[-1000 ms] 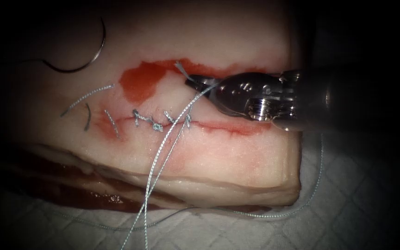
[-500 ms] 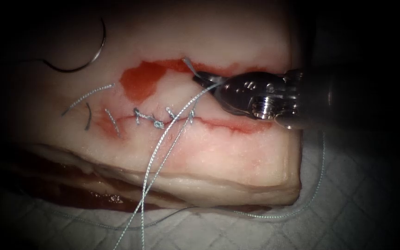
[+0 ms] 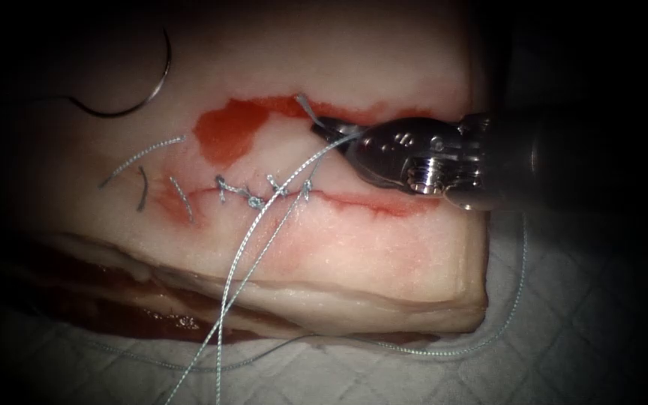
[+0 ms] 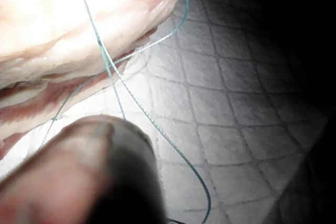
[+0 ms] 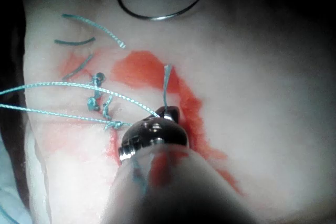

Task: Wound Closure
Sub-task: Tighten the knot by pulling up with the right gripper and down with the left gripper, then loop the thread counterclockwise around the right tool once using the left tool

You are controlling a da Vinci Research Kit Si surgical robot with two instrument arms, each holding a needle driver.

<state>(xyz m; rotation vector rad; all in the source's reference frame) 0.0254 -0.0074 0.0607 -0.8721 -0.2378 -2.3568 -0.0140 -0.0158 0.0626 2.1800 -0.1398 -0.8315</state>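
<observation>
Since a second ago your right tool (image 3: 322, 129) has shifted a little to the right and up, taking the short thread tail with it, and the two long strands (image 3: 253, 240) running down off the tissue (image 3: 384, 247) have swung left at their lower ends. The needle (image 3: 144, 94) has stayed put.

Your right fingers are closed on the thread (image 3: 305, 105), with a short tail sticking up past the tips. They sit just above the cut (image 3: 354, 201), over the red fluid (image 3: 226, 131). From the fingers one strand runs down and left to the stitched part of the cut (image 3: 253, 196). The right shaft comes in low and nearly level from the right.

The right wrist view shows the same grip end-on: the closed tips (image 5: 167, 113) pinch the thread (image 5: 166, 85), and two slack strands lead away to the left, one from the tips and one from the knot. The needle (image 5: 157, 15) lies free on the tissue, well beyond the fingers, not in the tissue and held by neither tool.

The left wrist view shows your left shaft (image 4: 94, 177) close and blurred; whether its fingers are open or closed cannot be told. Two strands (image 4: 105, 61) run from the tissue's edge (image 4: 79, 40) down toward it, over a quilted cloth (image 4: 226, 103).

The needle is a thin dark half-circle; the thread is pale and twisted; short cut ends (image 3: 140, 157) lie left of the stitches.
</observation>
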